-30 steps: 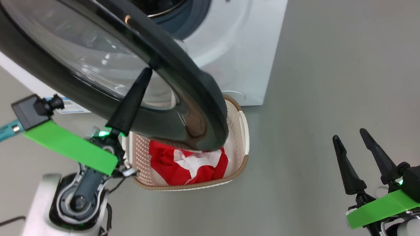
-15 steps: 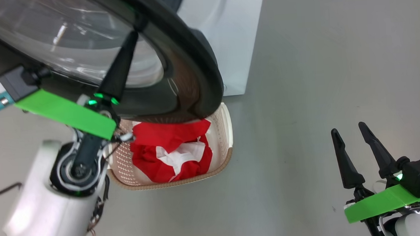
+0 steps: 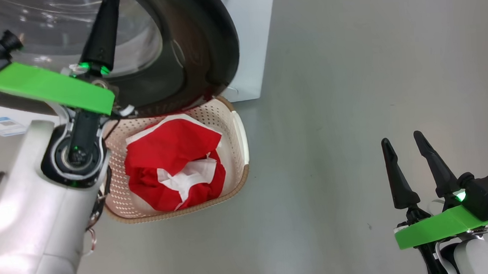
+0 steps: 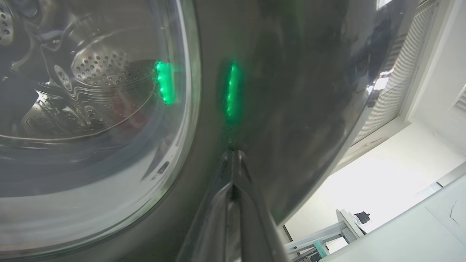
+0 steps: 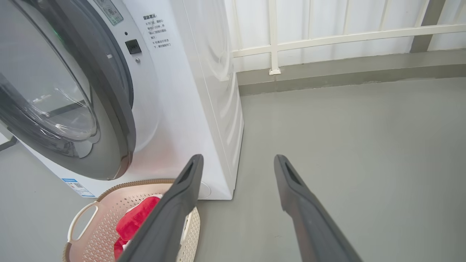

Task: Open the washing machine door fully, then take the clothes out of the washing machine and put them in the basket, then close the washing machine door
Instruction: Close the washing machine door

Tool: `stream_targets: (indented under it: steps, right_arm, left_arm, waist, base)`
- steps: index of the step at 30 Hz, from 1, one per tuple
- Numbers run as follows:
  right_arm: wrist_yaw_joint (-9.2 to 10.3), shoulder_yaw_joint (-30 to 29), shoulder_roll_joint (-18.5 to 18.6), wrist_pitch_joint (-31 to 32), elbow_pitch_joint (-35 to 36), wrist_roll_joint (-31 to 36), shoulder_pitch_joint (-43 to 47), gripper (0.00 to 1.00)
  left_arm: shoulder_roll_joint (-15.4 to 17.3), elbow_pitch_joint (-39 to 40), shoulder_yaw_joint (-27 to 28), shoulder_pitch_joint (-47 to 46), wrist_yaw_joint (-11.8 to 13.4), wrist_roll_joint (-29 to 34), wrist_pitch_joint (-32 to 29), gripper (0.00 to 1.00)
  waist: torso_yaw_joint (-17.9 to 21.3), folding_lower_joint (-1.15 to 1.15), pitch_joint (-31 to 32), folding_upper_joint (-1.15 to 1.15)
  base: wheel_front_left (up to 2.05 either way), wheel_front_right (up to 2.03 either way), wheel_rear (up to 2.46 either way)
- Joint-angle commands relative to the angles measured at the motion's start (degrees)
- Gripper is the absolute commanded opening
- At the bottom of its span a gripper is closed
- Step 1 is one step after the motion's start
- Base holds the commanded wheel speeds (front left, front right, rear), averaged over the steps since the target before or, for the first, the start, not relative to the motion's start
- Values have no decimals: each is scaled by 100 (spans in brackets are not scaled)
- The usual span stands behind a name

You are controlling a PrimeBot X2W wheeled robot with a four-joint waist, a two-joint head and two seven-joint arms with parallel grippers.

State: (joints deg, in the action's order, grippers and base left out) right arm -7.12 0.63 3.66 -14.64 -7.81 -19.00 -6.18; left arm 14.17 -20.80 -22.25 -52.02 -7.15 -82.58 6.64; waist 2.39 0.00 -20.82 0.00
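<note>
Left fingers (image 4: 251,211) are clenched tight together, nothing between them, and in the left wrist view their tips meet their own reflection on the glossy black rim of the washing machine door (image 4: 284,91). That looks like contact, just beside the edge of the glass window (image 4: 91,109). Through that glass the perforated steel drum (image 4: 102,65) shows; one green glint of light is on the glass, another on the dark rim.

From the head view, the left fingers (image 3: 102,39) point up the picture across the door (image 3: 205,50), lying over the boundary between glass and rim. The door hangs swung out from the white washing machine (image 3: 248,35), and its lower rim overhangs the far edge of the basket (image 3: 237,137).

The basket sits on the grey floor (image 3: 351,84), right in front of the machine. The red clothes (image 3: 168,150) with their white panels lie bunched inside it, below the door and close beside the left wrist.

Over on the other side, the right fingers (image 3: 436,169) are spread apart and empty, low at the right and well apart from basket and door. The right wrist view looks between those released fingers (image 5: 174,211) at bare floor. The machine (image 5: 182,91) stands to their left with the door (image 5: 120,120) ajar, the basket (image 5: 120,185) beneath it and red cloth (image 5: 136,218) inside.
</note>
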Motion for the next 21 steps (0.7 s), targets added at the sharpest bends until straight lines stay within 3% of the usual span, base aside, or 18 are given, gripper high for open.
stream_targets:
  steps: [1, 11, 21]
  right_arm:
    - [-36, 98, 22, -36, 134, -31, -149, 100]
    - [-36, 58, -33, -36, 102, -30, -149, 100]
    - [-36, 17, 3, -36, 72, 20, 51, 100]
  left_arm:
    - [258, 68, 104, -259, -34, 17, 72, 0]
    - [473, -128, -173, -289, -34, -216, 326, 0]
    - [747, 9, -277, 693, -34, -393, 664, 0]
  waist:
    - [85, 0, -64, 0]
    - [155, 0, -4, 0]
    - [-13, 0, 431, 0]
  base:
    - [0, 0, 0]
    - [0, 0, 0]
    - [0, 0, 0]
